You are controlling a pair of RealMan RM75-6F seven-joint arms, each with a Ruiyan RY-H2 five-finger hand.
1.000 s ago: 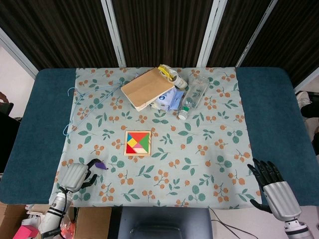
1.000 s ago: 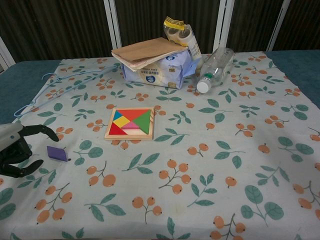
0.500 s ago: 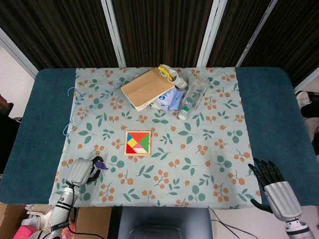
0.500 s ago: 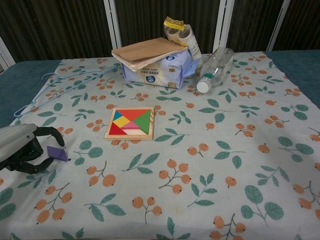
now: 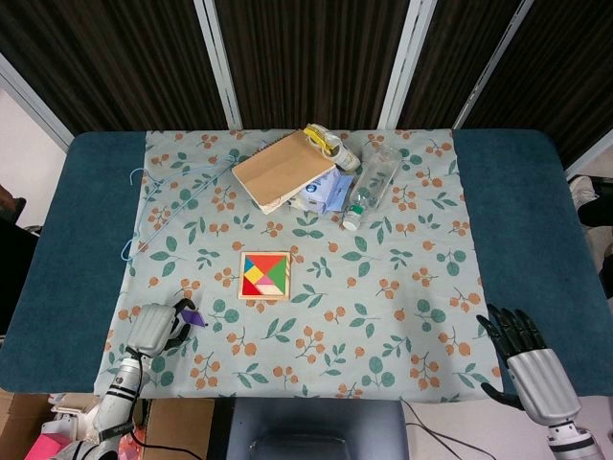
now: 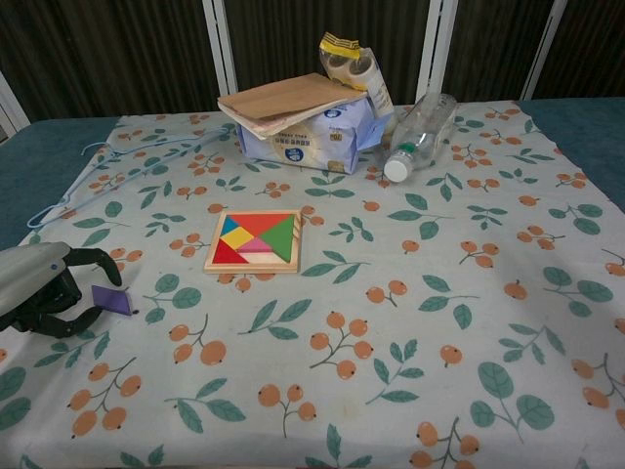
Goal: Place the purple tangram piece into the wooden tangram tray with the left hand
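The purple tangram piece lies on the floral cloth at the near left. My left hand curls around it from the left, one finger at the piece's far edge and the thumb at its near edge, pinching it. The piece still rests on the cloth. The wooden tangram tray, filled with coloured pieces, sits right of the hand and farther back. My right hand hangs off the table's near right corner with its fingers spread and empty; the chest view does not show it.
At the back stand a brown notebook on a tissue pack, a tape roll and a lying plastic bottle. A blue wire hanger lies at the back left.
My left hand has moved right and closed its fingers around the purple piece, which shifted slightly. The right hand has stayed put.
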